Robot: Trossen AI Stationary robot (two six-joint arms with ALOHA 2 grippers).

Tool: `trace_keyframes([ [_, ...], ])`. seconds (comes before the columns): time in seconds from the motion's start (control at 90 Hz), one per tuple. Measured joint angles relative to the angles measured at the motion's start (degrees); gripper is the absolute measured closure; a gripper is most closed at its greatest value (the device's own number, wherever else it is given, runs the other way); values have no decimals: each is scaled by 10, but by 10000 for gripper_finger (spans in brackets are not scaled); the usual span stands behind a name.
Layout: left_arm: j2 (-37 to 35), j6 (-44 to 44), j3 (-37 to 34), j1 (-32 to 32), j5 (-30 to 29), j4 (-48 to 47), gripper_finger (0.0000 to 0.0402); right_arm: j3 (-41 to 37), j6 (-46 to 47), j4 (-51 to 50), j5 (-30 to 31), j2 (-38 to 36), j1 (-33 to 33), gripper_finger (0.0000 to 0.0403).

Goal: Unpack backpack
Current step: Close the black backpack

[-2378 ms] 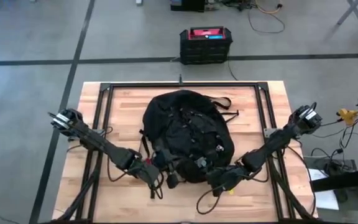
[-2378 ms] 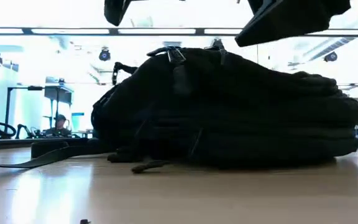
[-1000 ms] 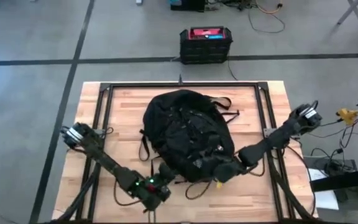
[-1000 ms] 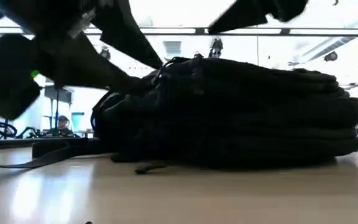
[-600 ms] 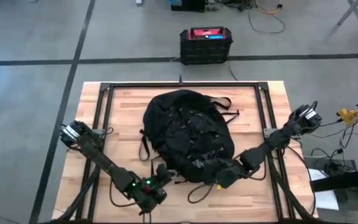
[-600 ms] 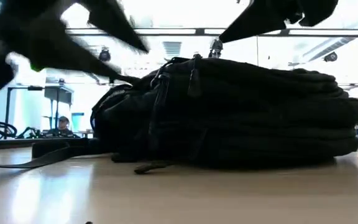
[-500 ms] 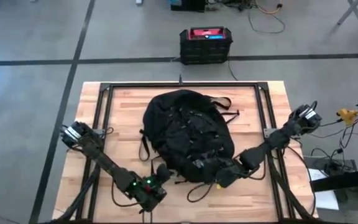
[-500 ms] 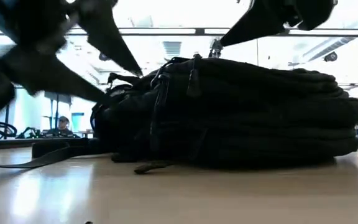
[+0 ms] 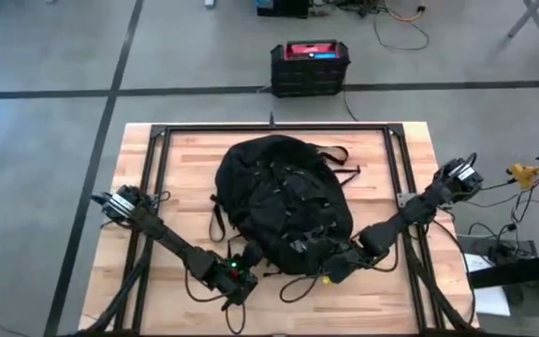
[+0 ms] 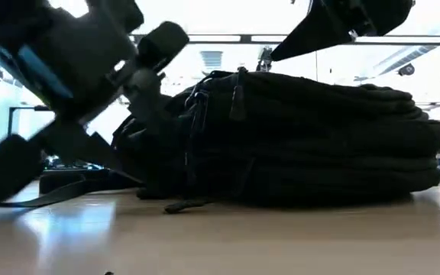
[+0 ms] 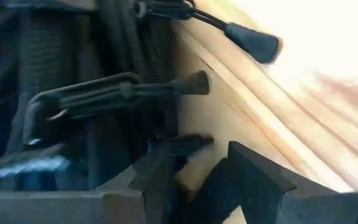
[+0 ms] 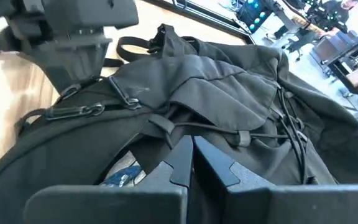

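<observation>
The black backpack (image 9: 284,197) lies flat on its back in the middle of the wooden table, straps trailing on the wood at its near and left sides. My left gripper (image 9: 243,265) stands open, low at the backpack's near left edge. In the left wrist view its fingers (image 11: 197,165) flank a gap beside several black zipper pulls (image 11: 190,83). My right gripper (image 9: 326,266) is shut at the backpack's near right part, its tips (image 12: 192,148) over the front fabric (image 12: 229,81) with its cords. My left gripper has one fingertip (image 11: 157,163) right beside a black zipper pull (image 11: 191,143) at the backpack's edge; whether they touch I cannot tell. My right gripper's shut fingertips (image 12: 182,152) slant down onto the backpack's front fabric near a cord (image 12: 166,132); whether they pinch anything I cannot tell.
A black metal frame (image 9: 274,129) runs around the tabletop. A black box with a red top (image 9: 310,64) stands on the floor beyond the far edge. A strap loop (image 9: 298,285) lies on the wood at the backpack's left side. A person (image 10: 72,150) sits far behind.
My left gripper has moved from near the front edge toward the backpack's near left side, coming lower and turning as it went. The backpack has stayed in place.
</observation>
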Motion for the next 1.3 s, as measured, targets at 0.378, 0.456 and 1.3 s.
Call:
trace_keyframes([
  [0.378, 18, 112, 4, 5, -53, 137, 231, 0, 3, 0, 0, 0, 0, 403],
  [0.456, 15, 122, 11, 4, -76, 139, 230, 0, 3, -1, 0, 0, 0, 403],
  [1.3, 15, 147, 39, -53, -109, 138, 266, -5, 31, -31, -15, 2, 2, 403],
])
